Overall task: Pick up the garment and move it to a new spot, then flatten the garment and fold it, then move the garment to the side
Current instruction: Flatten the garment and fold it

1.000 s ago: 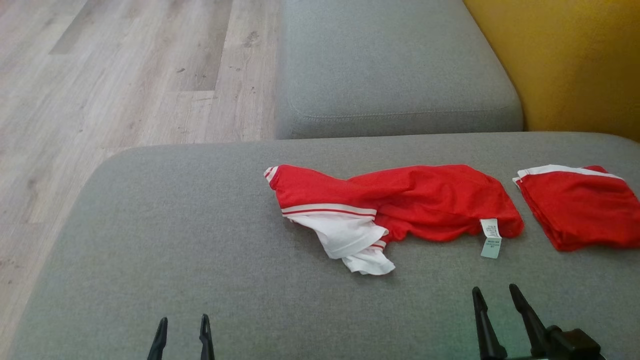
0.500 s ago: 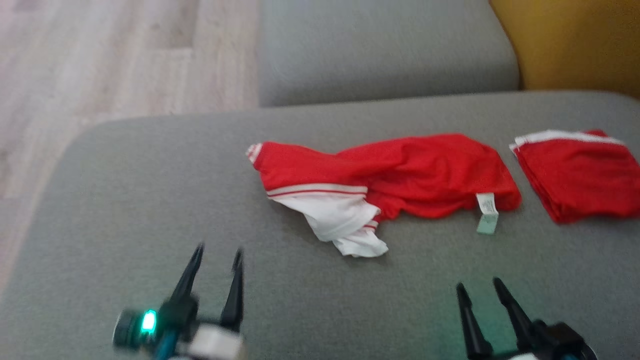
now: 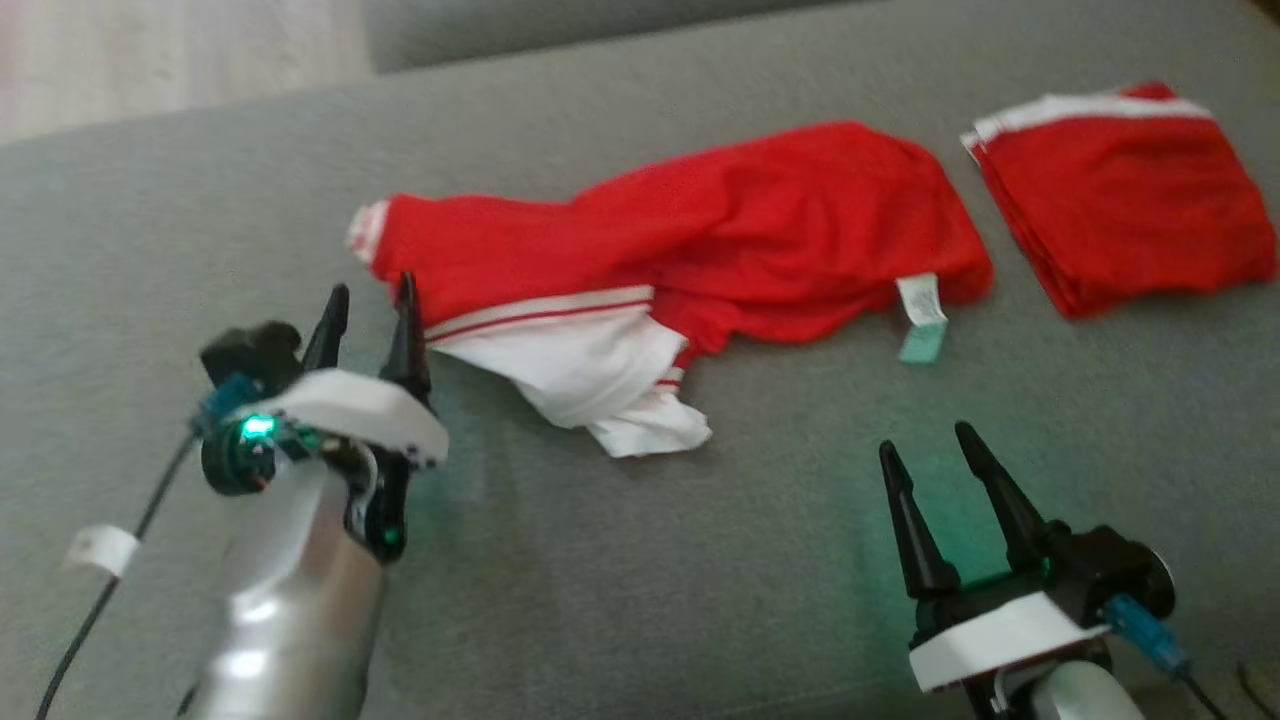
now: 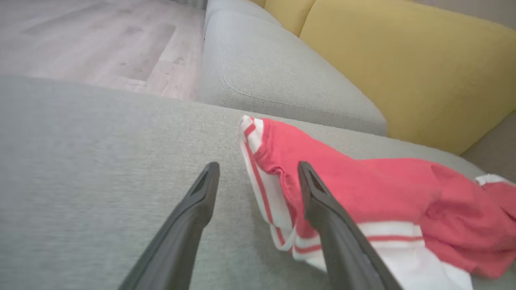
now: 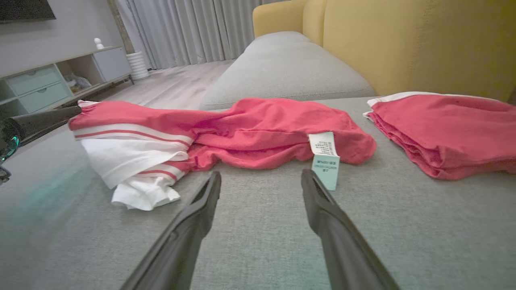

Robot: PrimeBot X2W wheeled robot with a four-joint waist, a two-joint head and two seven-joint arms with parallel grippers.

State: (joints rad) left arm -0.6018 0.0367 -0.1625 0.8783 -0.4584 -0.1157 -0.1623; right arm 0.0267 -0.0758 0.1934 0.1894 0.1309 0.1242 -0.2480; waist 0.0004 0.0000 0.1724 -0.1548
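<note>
Red cloth is now within reach. A second ago the left tool (image 3: 372,292) sat low at 7 o'clock, well short of the crumpled red-and-white shirt (image 3: 700,230). It has since come forward to the shirt's 9 o'clock end, and the left wrist view shows its fingers spread with the striped cuff (image 4: 254,145) lying between them, nothing pinched. The right tool (image 3: 925,440) has barely advanced. It waits at the shirt's 5 o'clock, likewise spread and empty, pointing toward the care labels (image 3: 920,315). The head camera has also dipped, so the shift of the whole scene is no move of the cloth. The shirt lies mid-seat on the grey sofa cushion (image 3: 600,580) as before. I judge the pick-up is about to start, with no lift, flattening or fold yet done. Counted: two tools; two red garments, this loose shirt and one folded red garment (image 3: 1130,190) at its 3 o'clock; two labels, one white, one green.
</note>
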